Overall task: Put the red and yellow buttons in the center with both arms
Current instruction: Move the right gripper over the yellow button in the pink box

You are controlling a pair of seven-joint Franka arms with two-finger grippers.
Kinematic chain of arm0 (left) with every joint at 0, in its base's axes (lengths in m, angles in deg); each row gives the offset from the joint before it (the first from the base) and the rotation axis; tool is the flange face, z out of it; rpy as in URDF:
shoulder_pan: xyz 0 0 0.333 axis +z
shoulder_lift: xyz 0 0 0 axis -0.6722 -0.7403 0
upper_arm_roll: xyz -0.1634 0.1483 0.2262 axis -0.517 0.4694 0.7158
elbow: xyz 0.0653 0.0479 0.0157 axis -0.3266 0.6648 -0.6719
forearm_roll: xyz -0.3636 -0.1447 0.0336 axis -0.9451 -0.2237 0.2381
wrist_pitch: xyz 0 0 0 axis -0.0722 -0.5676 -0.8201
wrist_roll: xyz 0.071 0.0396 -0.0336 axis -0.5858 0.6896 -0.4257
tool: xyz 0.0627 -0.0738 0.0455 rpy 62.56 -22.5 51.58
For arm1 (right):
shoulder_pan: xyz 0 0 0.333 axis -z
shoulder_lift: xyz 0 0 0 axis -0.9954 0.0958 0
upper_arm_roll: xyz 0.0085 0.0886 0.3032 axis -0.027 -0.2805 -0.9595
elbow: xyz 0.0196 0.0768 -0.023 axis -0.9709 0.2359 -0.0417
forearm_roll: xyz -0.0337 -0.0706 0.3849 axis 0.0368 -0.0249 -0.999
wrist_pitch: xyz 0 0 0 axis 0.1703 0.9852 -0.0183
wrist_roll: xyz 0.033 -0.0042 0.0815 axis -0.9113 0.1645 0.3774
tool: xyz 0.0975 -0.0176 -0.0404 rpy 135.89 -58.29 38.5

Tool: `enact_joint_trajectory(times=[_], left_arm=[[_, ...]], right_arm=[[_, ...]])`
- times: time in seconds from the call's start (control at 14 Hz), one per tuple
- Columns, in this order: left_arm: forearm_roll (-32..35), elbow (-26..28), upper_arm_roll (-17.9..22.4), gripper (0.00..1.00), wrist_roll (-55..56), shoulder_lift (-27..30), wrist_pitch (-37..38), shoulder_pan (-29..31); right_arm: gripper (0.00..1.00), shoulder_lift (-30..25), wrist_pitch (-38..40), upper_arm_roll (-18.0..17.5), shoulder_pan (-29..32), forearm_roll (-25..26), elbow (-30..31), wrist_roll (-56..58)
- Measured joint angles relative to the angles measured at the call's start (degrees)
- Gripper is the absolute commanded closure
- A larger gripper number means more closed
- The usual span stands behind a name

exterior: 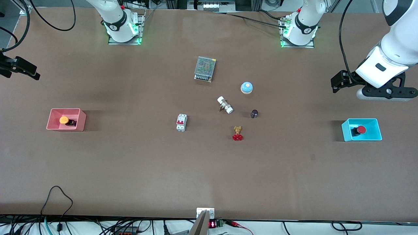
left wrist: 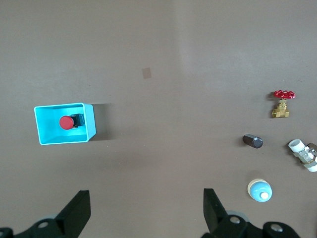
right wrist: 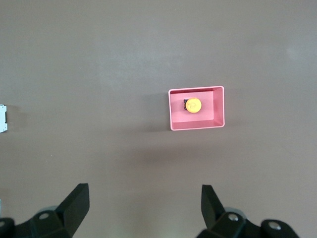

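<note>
Both end effectors hang wide open above the counter (exterior: 130,169), the left end effector (left wrist: 146,213) near the blue box (exterior: 375,135) at the left arm's edge, the right end effector (right wrist: 143,210) near the pink box (exterior: 81,122) at the right arm's edge; descending fingers risk striking box walls beside the red button (exterior: 360,130) or yellow button (exterior: 64,120).

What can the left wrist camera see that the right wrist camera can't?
Only the left wrist view shows the red button lying in the blue box, plus the red valve, the small dark cylinder, the blue bell and a white-ended fitting.

Only the right wrist view shows the yellow button in the pink box, and the edge of a white breaker.

Both show the brown table and that arm's own open gripper, the left gripper and the right gripper, high over bare tabletop.
</note>
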Motion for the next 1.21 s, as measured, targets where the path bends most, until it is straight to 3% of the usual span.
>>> enact_joint_trajectory(times=[0.93,1.21], left_arm=[[0.0,-0.1,0.0,0.0,0.2,-0.4,0.5,0.1],[0.0,-0.1,0.1,0.0,1.6,-0.5,0.6,0.2]], right_arm=[[0.0,0.7,-0.5,0.2,0.9,-0.2,0.7,-0.3],[0.0,4.1,-0.6,0.4,1.6,-0.2,1.2,-0.1]])
